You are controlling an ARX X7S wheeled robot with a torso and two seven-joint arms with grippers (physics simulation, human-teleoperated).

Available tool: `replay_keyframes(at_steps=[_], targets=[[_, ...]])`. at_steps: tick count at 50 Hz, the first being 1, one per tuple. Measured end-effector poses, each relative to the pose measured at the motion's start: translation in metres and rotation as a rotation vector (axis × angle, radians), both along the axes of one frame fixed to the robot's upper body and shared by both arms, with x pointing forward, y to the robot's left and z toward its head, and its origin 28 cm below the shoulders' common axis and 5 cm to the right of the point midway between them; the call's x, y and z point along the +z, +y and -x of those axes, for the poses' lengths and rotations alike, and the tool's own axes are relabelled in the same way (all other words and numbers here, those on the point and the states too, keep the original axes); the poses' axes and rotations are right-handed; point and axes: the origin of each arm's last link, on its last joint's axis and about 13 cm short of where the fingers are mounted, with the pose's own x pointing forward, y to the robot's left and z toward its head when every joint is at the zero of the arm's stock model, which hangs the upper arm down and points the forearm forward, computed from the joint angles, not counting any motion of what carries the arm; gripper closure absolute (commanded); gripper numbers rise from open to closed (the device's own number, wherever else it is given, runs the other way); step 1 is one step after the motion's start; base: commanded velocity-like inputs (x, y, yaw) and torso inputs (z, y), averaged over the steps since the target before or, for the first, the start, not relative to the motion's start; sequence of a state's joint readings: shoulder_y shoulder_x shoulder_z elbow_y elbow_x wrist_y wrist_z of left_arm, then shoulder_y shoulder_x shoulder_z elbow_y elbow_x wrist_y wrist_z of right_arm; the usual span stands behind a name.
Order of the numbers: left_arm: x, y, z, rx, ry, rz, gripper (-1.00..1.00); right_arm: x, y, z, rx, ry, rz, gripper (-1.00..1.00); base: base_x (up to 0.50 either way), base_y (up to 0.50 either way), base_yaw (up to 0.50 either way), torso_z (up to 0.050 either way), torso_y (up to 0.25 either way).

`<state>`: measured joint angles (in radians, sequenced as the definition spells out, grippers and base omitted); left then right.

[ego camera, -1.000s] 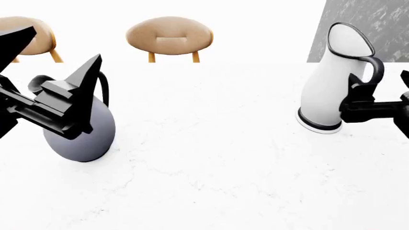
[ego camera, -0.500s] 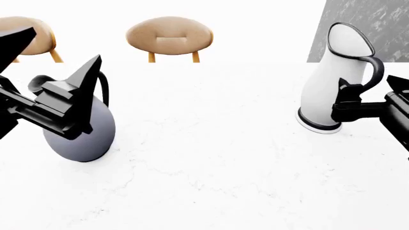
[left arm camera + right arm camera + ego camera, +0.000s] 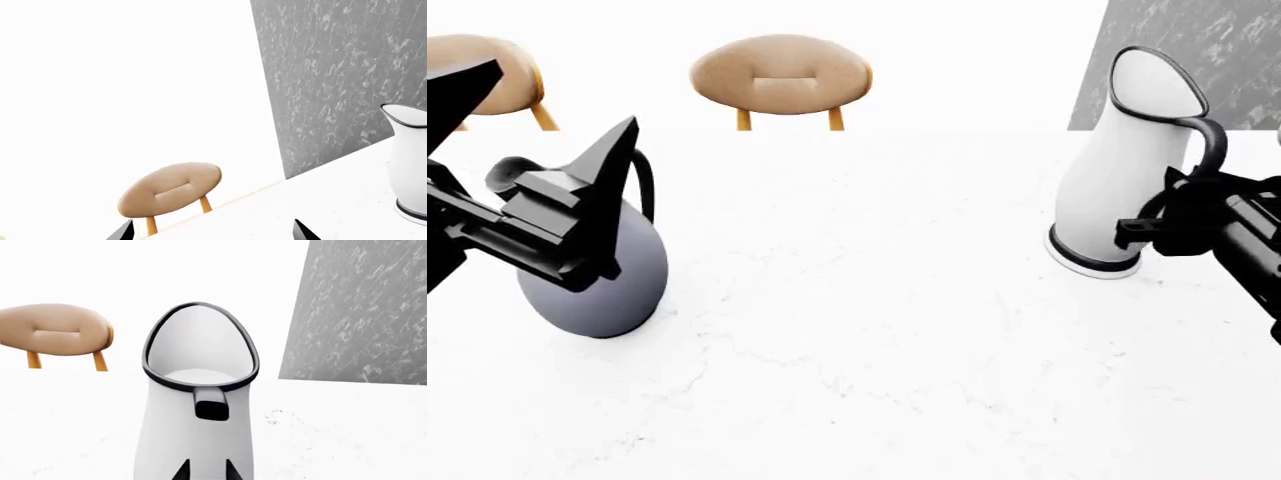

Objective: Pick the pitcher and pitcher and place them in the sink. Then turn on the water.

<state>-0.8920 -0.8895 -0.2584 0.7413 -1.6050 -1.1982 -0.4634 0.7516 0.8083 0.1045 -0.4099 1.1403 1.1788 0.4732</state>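
Note:
The squat blue-grey pitcher [image 3: 614,300] stands on the white counter [image 3: 868,340] at the left. My left gripper [image 3: 561,92] hangs in front of and above it, open wide, with nothing between its fingertips [image 3: 303,231]. The taller white pitcher [image 3: 1114,170] with a black base band and handle [image 3: 1214,145] stands upright at the right. My right gripper [image 3: 1141,232] is at the handle's lower end. In the right wrist view its tips [image 3: 181,471] stand narrowly apart in front of the white pitcher [image 3: 200,440]; contact with the handle is not visible. The sink and the water are out of view.
Two tan wooden stools [image 3: 781,75] [image 3: 481,75] stand beyond the counter's far edge. A dark grey marbled wall panel [image 3: 1201,45] rises behind the white pitcher. The counter stretches bare white between the two pitchers.
My right arm has swung round and pushed in closer to the white pitcher's handle, now reaching from the lower right. The left arm and both pitchers have not moved.

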Motion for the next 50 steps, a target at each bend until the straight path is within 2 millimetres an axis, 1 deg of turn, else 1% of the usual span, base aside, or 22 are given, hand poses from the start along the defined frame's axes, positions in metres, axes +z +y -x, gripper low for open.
replay_keyframes(at_steps=[19,50], targets=[[-0.002,0.001,0.000,0.005,0.002,0.003,-1.00,0.000,0.002,-0.001,0.017,-0.023,0.002,1.00,0.00,0.00,0.00,0.000,0.001],[-0.004,0.001,0.000,0.007,0.004,0.004,-1.00,0.021,0.005,-0.003,0.013,-0.183,0.029,1.00,0.00,0.00,0.00,0.000,0.002]])
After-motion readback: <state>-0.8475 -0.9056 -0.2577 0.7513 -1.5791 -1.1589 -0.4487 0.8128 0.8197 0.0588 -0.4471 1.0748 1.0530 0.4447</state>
